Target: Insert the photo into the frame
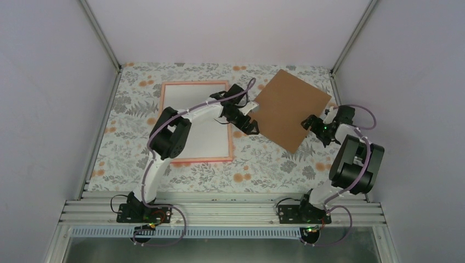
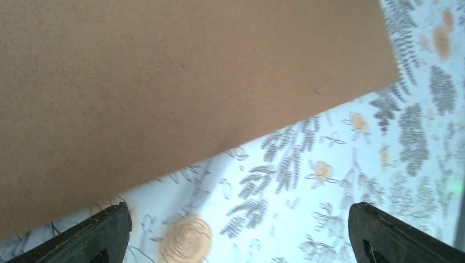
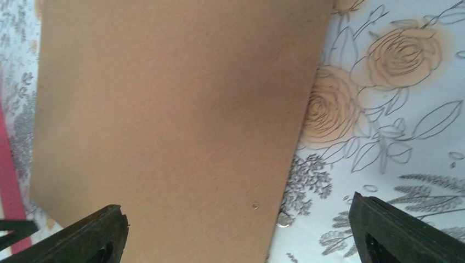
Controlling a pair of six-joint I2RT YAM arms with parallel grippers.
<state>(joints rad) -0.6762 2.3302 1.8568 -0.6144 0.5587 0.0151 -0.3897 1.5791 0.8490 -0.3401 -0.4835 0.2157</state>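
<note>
The pink frame (image 1: 196, 83) lies flat at the left of the table. A white sheet (image 1: 183, 97) fills it; no printed side shows, so I cannot tell whether it is the photo's reverse. My left gripper (image 1: 249, 127) is open and empty, low over the tablecloth just beside the near-left edge of the brown backing board (image 1: 290, 107). In the left wrist view the gripper (image 2: 241, 238) is open below the board (image 2: 164, 82). My right gripper (image 1: 308, 125) is open over the middle of the board's near-right edge, and in the right wrist view (image 3: 241, 235) it straddles the board's edge (image 3: 164, 109).
The flowered tablecloth (image 1: 257, 164) covers the table. A strip of the pink frame (image 3: 8, 181) shows at the left edge of the right wrist view. Metal posts and white walls close in the left, right and far sides.
</note>
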